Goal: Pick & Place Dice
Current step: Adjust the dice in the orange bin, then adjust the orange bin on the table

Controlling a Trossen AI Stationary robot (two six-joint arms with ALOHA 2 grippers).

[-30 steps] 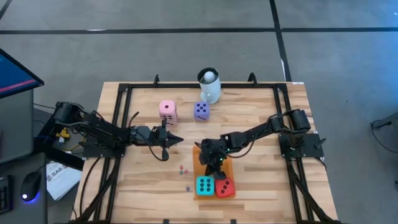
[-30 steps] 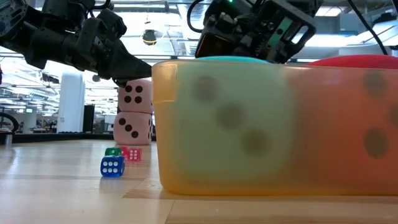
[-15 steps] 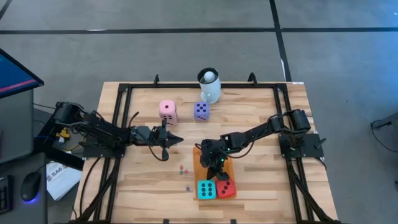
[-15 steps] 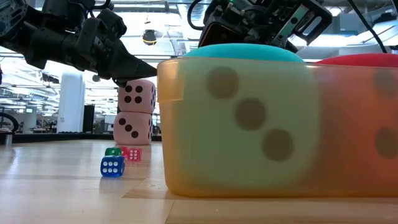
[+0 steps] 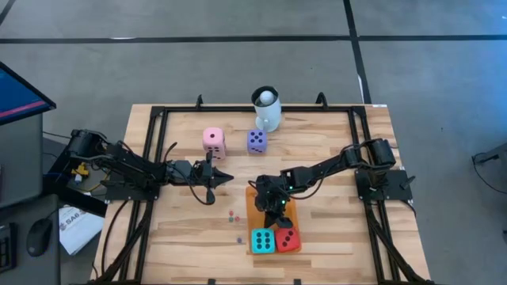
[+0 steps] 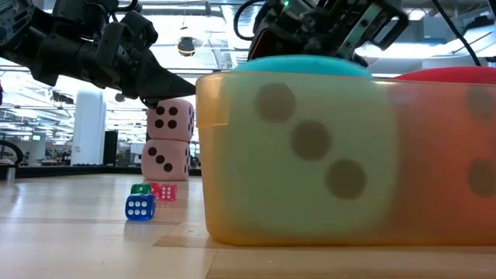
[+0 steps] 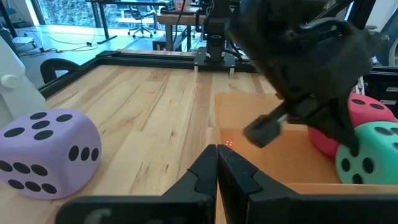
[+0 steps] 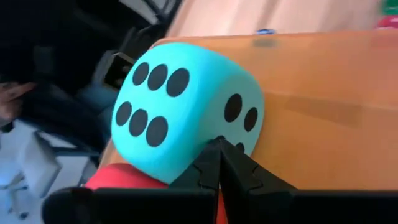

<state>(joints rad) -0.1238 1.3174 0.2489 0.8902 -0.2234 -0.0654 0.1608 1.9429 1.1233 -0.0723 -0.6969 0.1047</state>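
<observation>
Teal die [image 5: 261, 240] and red die [image 5: 287, 240] sit in the orange tray [image 5: 255, 207]. Right gripper [image 5: 277, 207], fingers closed, empty, hovers at their 12 o'clock: retract upward, clearing the tray wall.

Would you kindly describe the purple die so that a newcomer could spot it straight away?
Start at the white mug on the table's far edge. Just in front of it three soft cubes sit on the bare wood: the purple die is the one nearest the mug, with a stack of two pink dice beside it. Its lilac colour sets it apart.
</observation>
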